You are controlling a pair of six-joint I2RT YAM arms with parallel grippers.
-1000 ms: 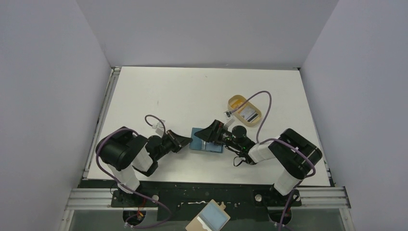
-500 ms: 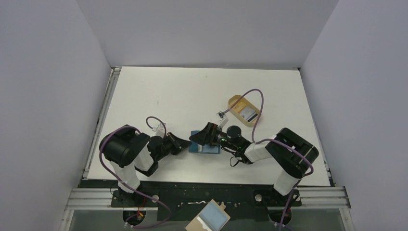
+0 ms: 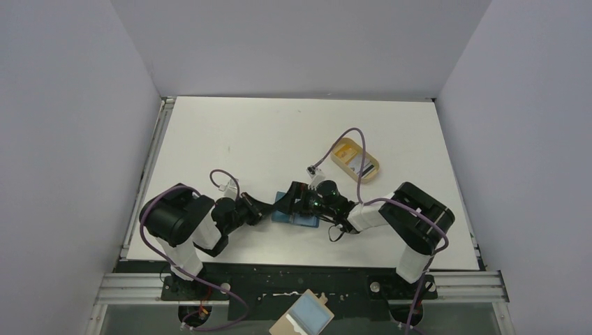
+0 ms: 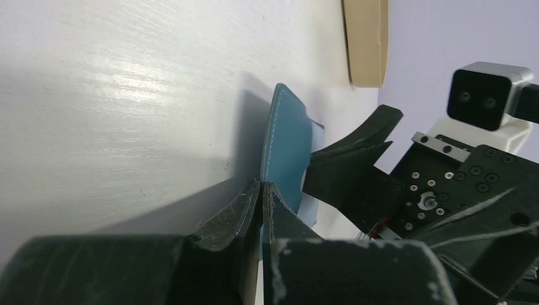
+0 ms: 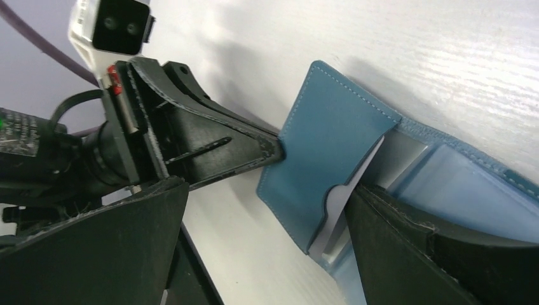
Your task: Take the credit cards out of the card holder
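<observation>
The teal card holder lies open between the two arms near the table's front. Its left flap is lifted, and my left gripper is shut on that flap's edge. A pale grey credit card shows in the pocket behind the flap. My right gripper stands open over the holder. One of its fingers rests inside, against the card's edge, and the other is out over the table. Another card lies in the tan tray.
A tan oval tray sits behind and right of the holder, under the right arm's purple cable. A tan board with a light-blue rectangle lies below the table's front rail. The left wrist view shows the tray's rim beyond the holder.
My right gripper has moved left and down onto the holder, closer to the left gripper. The left gripper keeps its hold on the flap and has barely shifted.
</observation>
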